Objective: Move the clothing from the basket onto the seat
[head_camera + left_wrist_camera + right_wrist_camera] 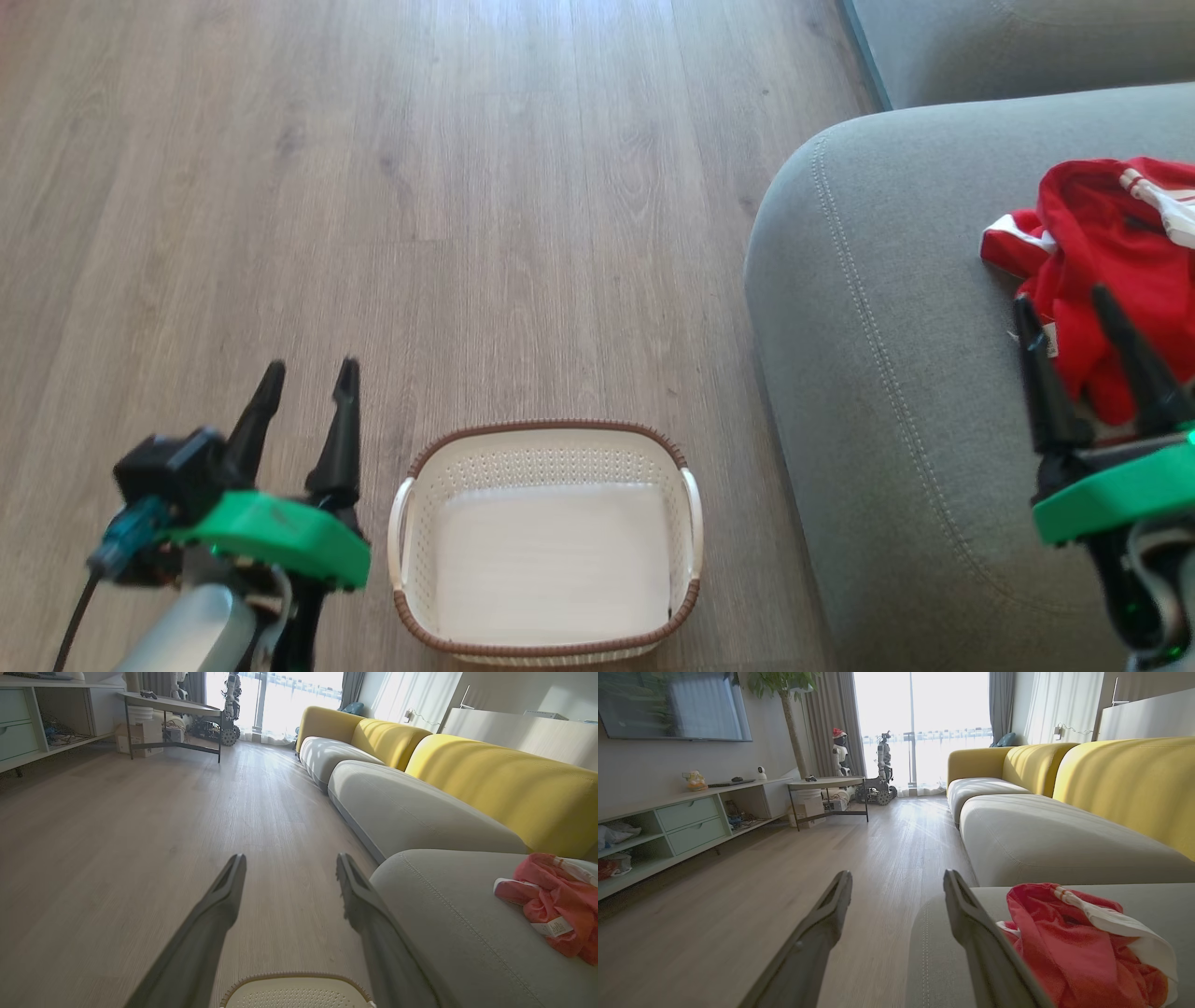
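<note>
The red clothing (1106, 271) with white trim lies bunched on the grey seat (878, 373) at the right; it also appears as clothing (553, 905) and clothing (1083, 947) in the wrist views. The cream basket (546, 541) stands on the floor beside the seat and holds nothing. My right gripper (1064, 303) is open over the seat, its fingers just in front of the clothing, nothing between them. My left gripper (308, 373) is open above the floor, left of the basket. The basket rim (299, 984) peeks in at the left wrist view's bottom edge.
Wood floor (420, 187) stretches ahead and to the left. More grey sofa cushions (402, 807) with yellow backs (504, 774) run along the right. A low table (829, 784), shelving (691, 816) and other robots (882, 760) stand far off by the window.
</note>
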Motion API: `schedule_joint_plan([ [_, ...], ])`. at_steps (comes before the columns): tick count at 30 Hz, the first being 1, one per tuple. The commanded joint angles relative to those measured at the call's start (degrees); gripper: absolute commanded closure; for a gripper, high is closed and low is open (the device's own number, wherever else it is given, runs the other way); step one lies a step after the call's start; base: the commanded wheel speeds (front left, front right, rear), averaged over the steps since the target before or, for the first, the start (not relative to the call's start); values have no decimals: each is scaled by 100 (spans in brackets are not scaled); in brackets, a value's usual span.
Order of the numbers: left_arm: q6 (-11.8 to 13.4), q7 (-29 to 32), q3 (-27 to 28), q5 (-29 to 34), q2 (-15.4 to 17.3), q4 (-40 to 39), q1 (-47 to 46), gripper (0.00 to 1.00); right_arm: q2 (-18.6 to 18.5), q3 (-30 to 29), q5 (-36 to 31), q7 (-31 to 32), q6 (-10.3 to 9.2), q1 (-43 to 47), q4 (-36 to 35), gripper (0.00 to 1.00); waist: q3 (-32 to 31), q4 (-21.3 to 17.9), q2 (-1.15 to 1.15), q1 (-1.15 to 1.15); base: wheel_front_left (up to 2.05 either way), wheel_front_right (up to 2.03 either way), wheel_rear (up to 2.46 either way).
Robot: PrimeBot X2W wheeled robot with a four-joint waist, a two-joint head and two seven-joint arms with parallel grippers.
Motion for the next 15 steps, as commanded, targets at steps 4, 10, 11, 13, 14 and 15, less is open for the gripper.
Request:
schedule_joint_plan([
  [4, -70, -70, 698, 304, 42, -302, 184, 0, 159, 57, -150, -166, 41, 150, -279, 0, -4, 8, 0, 0, 0, 0, 0],
  [10, -248, -70, 1107, 609, -117, -325, 683, 0, 409, 128, -212, -363, 41, 367, -235, 0, -36, 41, 0, 0, 0, 0, 0],
  [11, -270, -71, 1153, 662, -153, -321, 739, 0, 428, 172, -208, -390, 41, 400, -224, 0, -43, 51, 0, 0, 0, 0, 0],
  [13, -283, -71, 1258, 787, -237, -321, 818, 0, 456, 251, -194, -427, 41, 464, -190, 0, -51, 71, 0, 0, 0, 0, 0],
  [14, -289, -71, 1309, 856, -281, -325, 850, 0, 471, 285, -180, -441, 41, 495, -170, 0, -58, 81, 0, 0, 0, 0, 0],
  [15, -301, -71, 1354, 923, -327, -334, 880, 0, 488, 316, -172, -460, 41, 525, -157, 0, -63, 90, 0, 0, 0, 0, 0],
])
